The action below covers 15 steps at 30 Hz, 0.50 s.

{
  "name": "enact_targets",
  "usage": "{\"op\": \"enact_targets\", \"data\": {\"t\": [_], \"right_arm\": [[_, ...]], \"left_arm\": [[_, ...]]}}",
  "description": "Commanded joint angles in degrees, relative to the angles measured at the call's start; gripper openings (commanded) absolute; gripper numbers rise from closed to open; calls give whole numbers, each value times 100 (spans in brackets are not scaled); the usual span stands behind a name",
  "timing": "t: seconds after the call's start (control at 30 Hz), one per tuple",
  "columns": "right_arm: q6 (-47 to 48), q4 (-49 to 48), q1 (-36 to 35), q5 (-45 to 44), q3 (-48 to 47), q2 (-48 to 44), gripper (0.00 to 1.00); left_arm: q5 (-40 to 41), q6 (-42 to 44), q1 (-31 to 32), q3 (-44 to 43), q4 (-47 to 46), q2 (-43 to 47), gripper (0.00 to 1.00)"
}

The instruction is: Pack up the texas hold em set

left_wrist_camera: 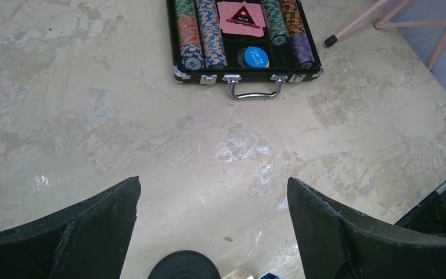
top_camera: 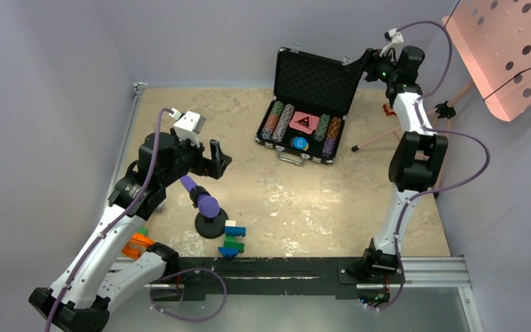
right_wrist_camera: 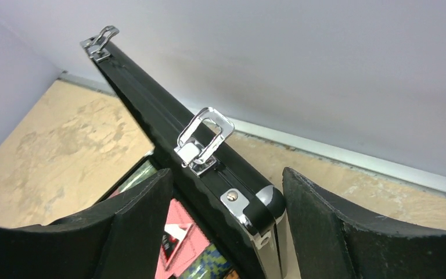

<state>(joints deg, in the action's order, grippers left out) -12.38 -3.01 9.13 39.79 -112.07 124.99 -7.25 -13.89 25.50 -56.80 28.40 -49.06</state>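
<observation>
The black case (top_camera: 301, 131) lies open at the back middle of the table, its foam-lined lid (top_camera: 316, 79) standing upright. Rows of striped chips (top_camera: 281, 119), pink cards (top_camera: 304, 122) and a blue button (top_camera: 300, 143) sit inside; the left wrist view shows the chips (left_wrist_camera: 200, 35), cards (left_wrist_camera: 241, 14) and silver handle (left_wrist_camera: 254, 90). My right gripper (top_camera: 368, 66) is open and straddles the lid's top right corner (right_wrist_camera: 255, 203), beside a silver latch (right_wrist_camera: 203, 139). My left gripper (top_camera: 216, 162) is open and empty above bare table, to the left of the case.
A purple-tipped object on a black round base (top_camera: 207, 207) and a toy-brick figure (top_camera: 233, 238) stand near the left arm. A pink perforated panel (top_camera: 511, 48) on a stand with pink legs (top_camera: 380, 138) is at the back right. Walls close the back and sides.
</observation>
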Motion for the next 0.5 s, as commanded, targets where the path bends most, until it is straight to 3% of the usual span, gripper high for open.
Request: {"op": "enact_targets", "data": {"t": [0.0,0.2,0.47], "right_arm": [[-93,-251,-210,1132,475,-559,73],[-31,-229,-210,1527,966,-967,72],[97,-406,-242,1794,3218,-2622,72]], "left_arm": [[-20,88,-27,-175,-124,28,100],[-32,87,-27,-178,-128,28,100],[-85,65,-28,-175,-133,55,100]]}}
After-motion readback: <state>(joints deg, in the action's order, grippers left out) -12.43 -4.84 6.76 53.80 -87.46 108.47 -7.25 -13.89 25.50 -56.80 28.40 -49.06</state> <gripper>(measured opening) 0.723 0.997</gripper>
